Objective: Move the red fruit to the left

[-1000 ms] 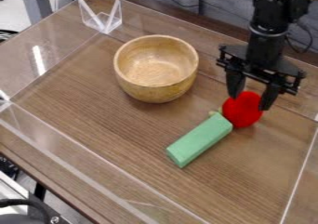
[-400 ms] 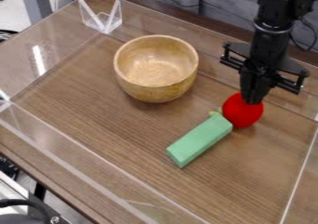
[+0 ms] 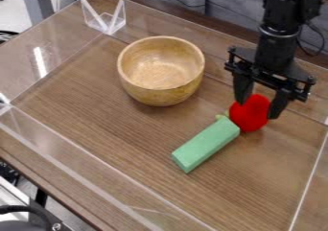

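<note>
Gripper (image 3: 268, 93) points straight down over the right side of the tabletop, jaws part-spread, one dark finger either side of the red fruit (image 3: 251, 112). The fruit sits directly beneath and between the fingertips, resting on the wood. From this single view I cannot tell whether the pads touch the fruit's skin or stand just clear of it, so no firm grip can be claimed.

Relation that matters: the fruit is right under the tool, not offset, so no sideways approach is needed; only a lowering, a close and a carry. Being ball-like, it has no long axis to align with, and any jaw orientation across its middle should serve.

Leftward of the tool, as the camera sees it:
- green block (image 3: 208, 144), lying diagonally, its upper end touching or just beside the fruit on the tool's lower-left.
- wooden bowl (image 3: 161, 70), farther left and a little beyond, apart from the fruit.

Judgement: a straight slide left at table height would likely run the fruit into the block. Pinching, lifting clear, then travelling left between bowl and block looks safer. A round fruit may squirt out of a half-closed pinch.
</note>
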Robot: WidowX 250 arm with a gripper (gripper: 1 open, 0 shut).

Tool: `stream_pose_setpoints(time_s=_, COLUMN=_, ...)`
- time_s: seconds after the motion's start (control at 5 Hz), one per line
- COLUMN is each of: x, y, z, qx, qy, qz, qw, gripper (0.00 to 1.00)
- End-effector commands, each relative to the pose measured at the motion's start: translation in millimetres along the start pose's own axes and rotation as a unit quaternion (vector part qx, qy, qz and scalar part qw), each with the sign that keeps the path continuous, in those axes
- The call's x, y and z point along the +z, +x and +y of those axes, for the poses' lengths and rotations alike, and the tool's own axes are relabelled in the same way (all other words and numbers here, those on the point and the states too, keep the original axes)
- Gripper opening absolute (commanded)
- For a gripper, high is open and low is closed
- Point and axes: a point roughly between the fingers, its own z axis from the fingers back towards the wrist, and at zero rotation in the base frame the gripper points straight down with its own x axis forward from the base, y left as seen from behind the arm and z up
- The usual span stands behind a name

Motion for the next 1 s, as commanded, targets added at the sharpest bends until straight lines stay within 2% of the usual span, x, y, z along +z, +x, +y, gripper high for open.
stream_pose_setpoints(time_s=0.0, x=21.5, y=5.5, z=1.6, qx=-0.013, qy=-0.007, qz=-0.032, qw=0.9994, gripper=0.0)
stream_pose_setpoints(time_s=0.2, x=20.6, y=6.7, z=2.1, qx=-0.032, qy=-0.009, qz=-0.028, qw=0.9991, gripper=1.0)
stream_pose_setpoints(time_s=0.4, x=11.4, y=9.1, z=2.2, qx=-0.033, qy=-0.009, qz=-0.024, qw=0.9991, gripper=0.0)
stream_pose_setpoints(time_s=0.6, x=32.5, y=11.3, z=7.5, qx=-0.031, qy=-0.009, qz=-0.032, qw=0.999, gripper=0.0)
stream_pose_setpoints(time_s=0.8, x=71.5, y=11.9, z=17.4, qx=-0.023, qy=-0.007, qz=-0.058, qw=0.998, gripper=0.0)
